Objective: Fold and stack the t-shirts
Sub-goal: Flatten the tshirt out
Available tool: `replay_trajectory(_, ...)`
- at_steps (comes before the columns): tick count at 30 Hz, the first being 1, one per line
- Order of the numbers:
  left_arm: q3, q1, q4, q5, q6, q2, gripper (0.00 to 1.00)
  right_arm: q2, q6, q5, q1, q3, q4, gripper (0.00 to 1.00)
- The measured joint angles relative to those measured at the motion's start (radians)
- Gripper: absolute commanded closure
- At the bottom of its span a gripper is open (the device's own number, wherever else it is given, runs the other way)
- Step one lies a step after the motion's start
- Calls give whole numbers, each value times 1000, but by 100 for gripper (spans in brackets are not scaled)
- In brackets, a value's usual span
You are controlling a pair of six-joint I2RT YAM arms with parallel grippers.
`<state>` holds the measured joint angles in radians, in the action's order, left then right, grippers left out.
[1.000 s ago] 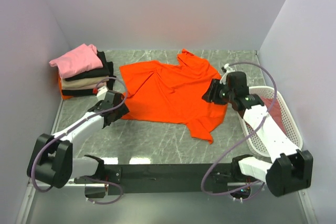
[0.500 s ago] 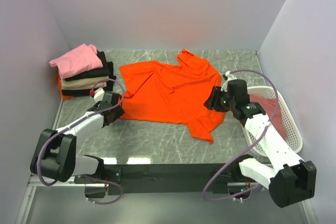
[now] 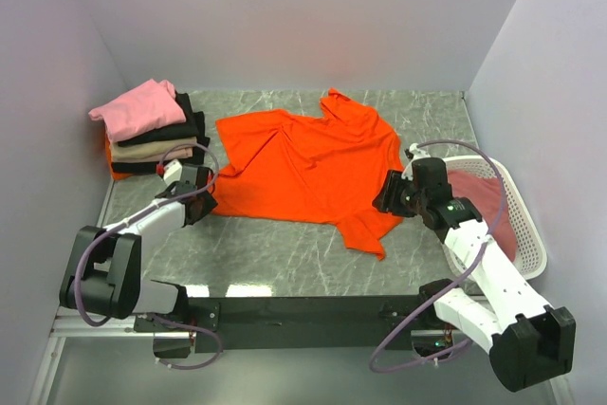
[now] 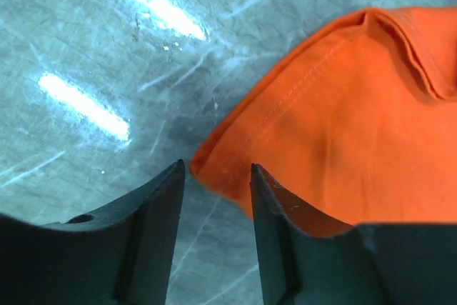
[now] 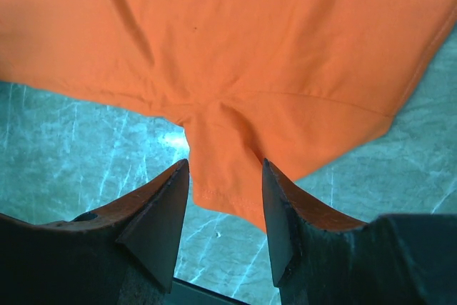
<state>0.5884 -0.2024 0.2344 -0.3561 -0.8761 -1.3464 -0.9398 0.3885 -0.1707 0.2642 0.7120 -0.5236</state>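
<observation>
A large bright orange t-shirt [image 3: 308, 163] lies spread flat on the marble table. My left gripper [image 3: 201, 194] is open at its near-left corner; in the left wrist view the hem corner [image 4: 214, 169] lies between the open jaws [image 4: 216, 176]. My right gripper [image 3: 387, 194] is open above the shirt's near-right sleeve; the sleeve [image 5: 228, 176] shows between its jaws [image 5: 225, 176] in the right wrist view. A stack of folded shirts [image 3: 152, 130], pink on top, then black and beige, sits at the far left. A dusty rose-red shirt [image 3: 484, 198] lies in the basket.
A white lattice basket [image 3: 517, 225] stands at the right edge of the table, beside my right arm. Grey walls close in the back and both sides. A black rail [image 3: 294, 310] runs along the near edge.
My left gripper has lowered slightly to the shirt's near-left corner. My right gripper has pulled back toward the near side, along the shirt's right edge to the sleeve.
</observation>
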Motion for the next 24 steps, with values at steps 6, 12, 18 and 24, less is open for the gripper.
replay_trajectory(6, 7, 9, -13, 3, 6, -20, 87, 3, 32, 37, 0, -18, -16, 49)
replay_trajectory(12, 7, 10, -19, 19, 18, -22, 99, -64, 110, 120, 4, -37, -39, 52)
replay_trajectory(18, 7, 46, -28, 50, 37, -21, 99, -185, 195, 207, 120, -103, -64, 53)
replay_trajectory(24, 7, 105, -29, 95, 72, -8, 99, -217, 277, 252, 193, -129, -84, 53)
